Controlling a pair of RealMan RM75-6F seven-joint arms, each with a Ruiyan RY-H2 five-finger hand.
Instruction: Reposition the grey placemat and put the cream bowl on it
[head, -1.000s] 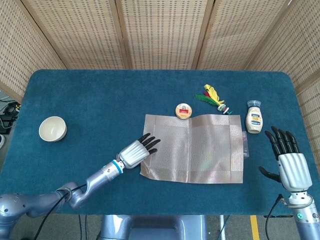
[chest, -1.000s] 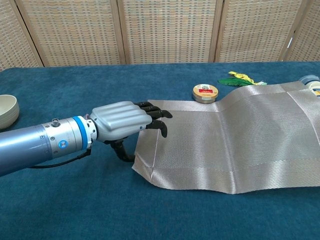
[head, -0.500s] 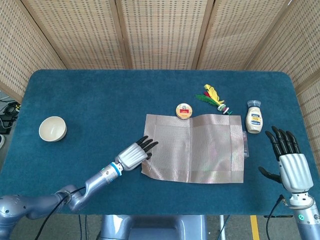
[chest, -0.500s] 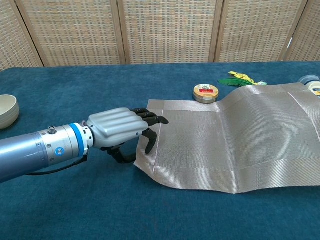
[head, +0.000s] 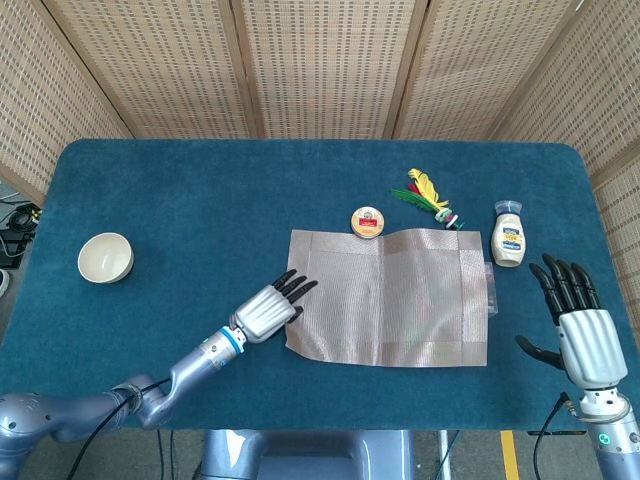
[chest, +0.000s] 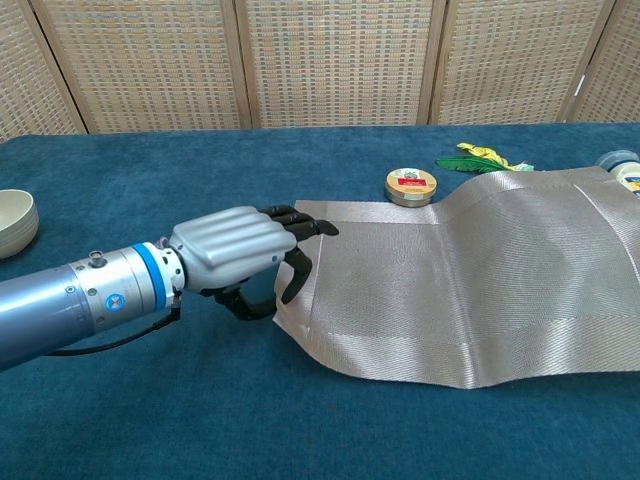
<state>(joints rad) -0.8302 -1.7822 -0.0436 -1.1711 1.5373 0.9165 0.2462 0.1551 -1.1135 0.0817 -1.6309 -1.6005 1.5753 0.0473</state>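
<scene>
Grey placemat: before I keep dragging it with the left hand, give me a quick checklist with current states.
1. Left hand at the placemat's left edge: ok.
2. Firm pinch on that edge: cannot tell, the thumb is hidden underneath.
3. Placemat lying flat: not ok, it humps up near the round tin.
4. Cream bowl clear of the drag path, far left: ok.
5. Right hand off the mat, holding nothing: ok.
</scene>
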